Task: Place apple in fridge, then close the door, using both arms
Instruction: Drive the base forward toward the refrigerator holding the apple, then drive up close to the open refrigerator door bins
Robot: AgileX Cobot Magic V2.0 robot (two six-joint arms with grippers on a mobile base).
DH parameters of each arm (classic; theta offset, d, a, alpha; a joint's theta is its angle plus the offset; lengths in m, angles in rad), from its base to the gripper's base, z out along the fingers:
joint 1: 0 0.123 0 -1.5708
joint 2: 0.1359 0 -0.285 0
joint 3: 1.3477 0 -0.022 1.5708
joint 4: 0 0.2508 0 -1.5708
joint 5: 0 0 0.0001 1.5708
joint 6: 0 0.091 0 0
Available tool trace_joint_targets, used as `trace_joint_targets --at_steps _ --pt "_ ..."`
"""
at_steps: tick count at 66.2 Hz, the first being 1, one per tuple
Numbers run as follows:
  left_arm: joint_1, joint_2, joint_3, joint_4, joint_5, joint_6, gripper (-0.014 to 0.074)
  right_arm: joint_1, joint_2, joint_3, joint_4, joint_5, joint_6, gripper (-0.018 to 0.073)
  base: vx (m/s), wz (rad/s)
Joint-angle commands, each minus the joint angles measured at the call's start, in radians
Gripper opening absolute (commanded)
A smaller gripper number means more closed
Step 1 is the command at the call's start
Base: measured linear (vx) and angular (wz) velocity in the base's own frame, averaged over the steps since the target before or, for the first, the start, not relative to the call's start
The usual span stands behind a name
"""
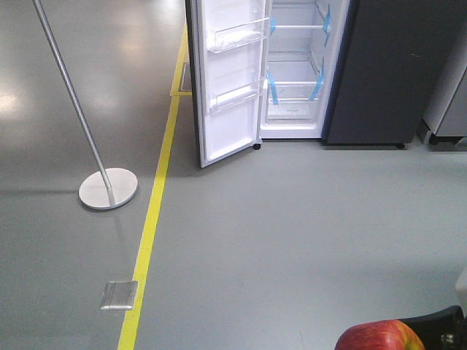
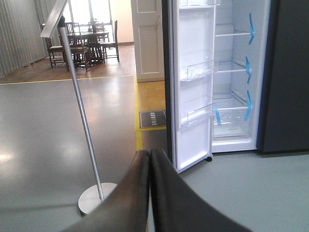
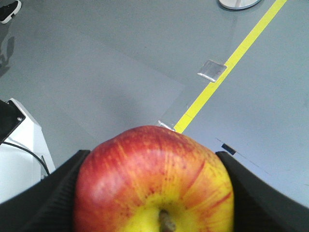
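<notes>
The red apple [image 3: 152, 181] with a yellow patch round its stem fills the right wrist view, and my right gripper [image 3: 153, 193] is shut on it, a black finger on each side. The apple [image 1: 379, 337] also shows at the bottom right of the front view, well short of the fridge [image 1: 379, 73]. The fridge stands at the far side of the floor with its door [image 1: 230, 80] swung open to the left, white inner face and clear bins showing. Its white shelves [image 2: 231, 67] carry blue tape strips. My left gripper [image 2: 149, 159] is shut and holds nothing, pointing toward the door [image 2: 193, 87].
A metal pole on a round base [image 1: 108, 188] stands left of the fridge. A yellow floor line [image 1: 157, 197] runs toward the door. A metal floor plate [image 1: 119, 294] lies beside the line. A grey cabinet [image 1: 449, 109] is at the far right.
</notes>
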Motion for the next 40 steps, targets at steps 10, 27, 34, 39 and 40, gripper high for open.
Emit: trace_joint_targets --at_steps 10,27,34,39,40 --pt "-0.009 -0.014 -0.017 -0.001 -0.076 -0.011 -0.0006 0.001 0.001 -0.028 0.042 -0.044 -0.012 0.0204 0.23 0.02" --pt "-0.009 -0.014 -0.017 -0.001 -0.076 -0.011 -0.0006 0.001 0.001 -0.028 0.042 -0.044 -0.012 0.0204 0.22 0.0" --pt "-0.009 -0.014 -0.017 -0.001 -0.076 -0.011 -0.0006 0.001 0.001 -0.028 0.042 -0.043 -0.012 0.0204 0.21 0.0" --pt "-0.009 -0.014 -0.017 -0.001 -0.076 -0.011 -0.0006 0.001 0.001 -0.028 0.042 -0.043 -0.012 0.0204 0.21 0.0" --pt "-0.009 -0.014 -0.017 -0.001 -0.076 -0.011 -0.0006 0.001 0.001 -0.028 0.042 -0.043 -0.012 0.0204 0.21 0.0"
